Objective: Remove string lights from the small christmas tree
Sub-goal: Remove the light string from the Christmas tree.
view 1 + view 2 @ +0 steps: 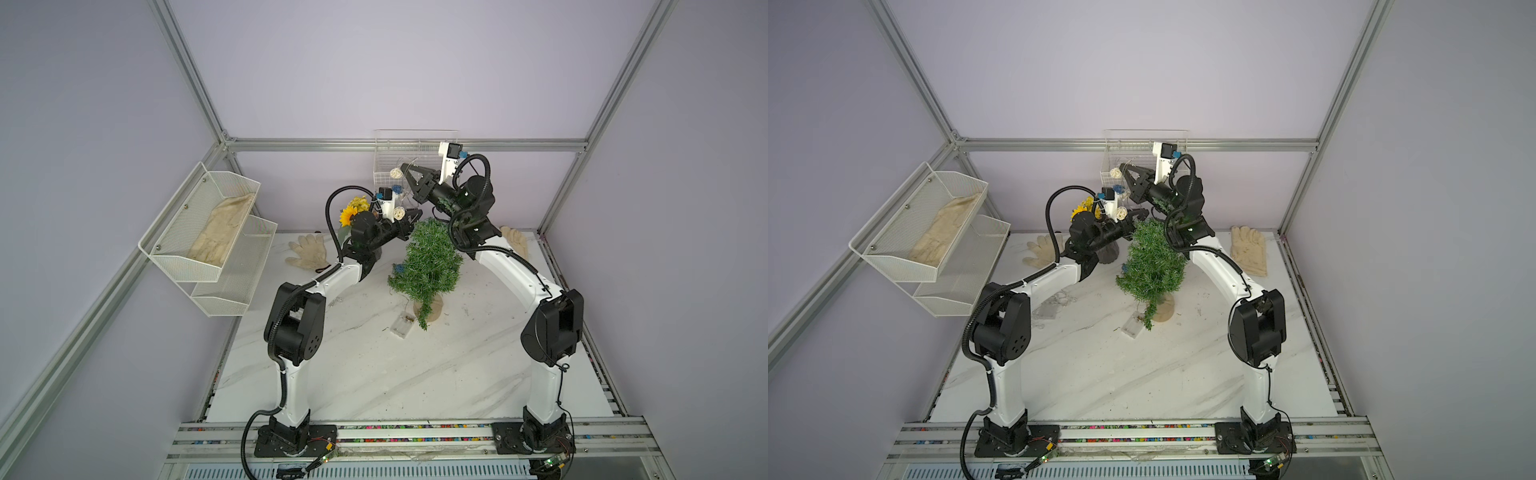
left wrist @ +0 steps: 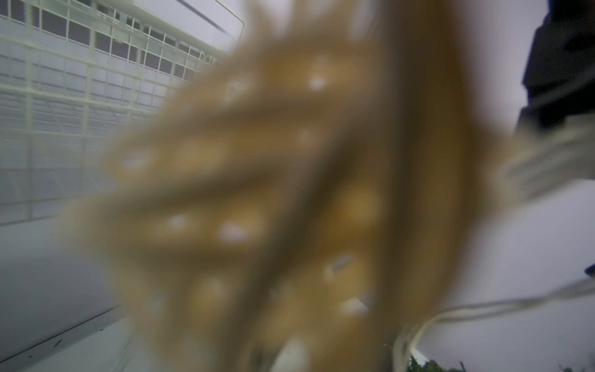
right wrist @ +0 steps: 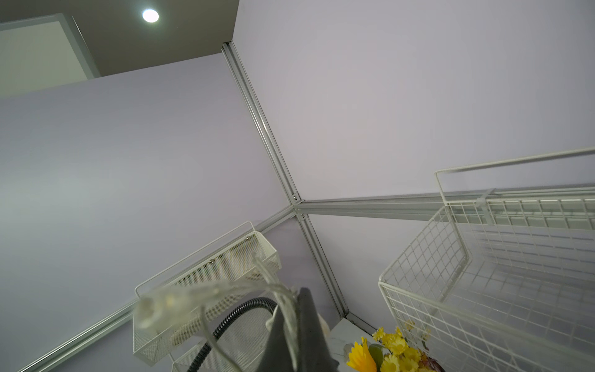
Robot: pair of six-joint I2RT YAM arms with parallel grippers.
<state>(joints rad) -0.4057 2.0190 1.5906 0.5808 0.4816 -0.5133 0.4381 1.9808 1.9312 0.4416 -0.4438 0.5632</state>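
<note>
The small christmas tree [image 1: 430, 266] [image 1: 1154, 266] stands mid-table on a tan base [image 1: 434, 311]. The string lights' clear battery box [image 1: 401, 325] [image 1: 1131, 326] lies by the base, and a blue ball [image 1: 399, 268] hangs in the branches. My right gripper [image 1: 405, 172] [image 3: 296, 298], raised above and behind the tree, is shut on the pale wire [image 3: 285, 290]. Cream and blue balls [image 1: 395, 174] dangle below it. My left gripper [image 1: 415, 215] is at the treetop. A cream woven ball [image 2: 289, 193] against the lens hides its jaws, and wire [image 2: 483, 306] runs beside it.
A dark vase of yellow flowers [image 1: 353, 210] stands behind the left arm. A white wire basket [image 1: 415, 143] hangs on the back wall, close to the right gripper. Mesh shelves [image 1: 208, 232] are mounted at the left. Gloves [image 1: 307, 251] [image 1: 515, 241] lie at the table's back.
</note>
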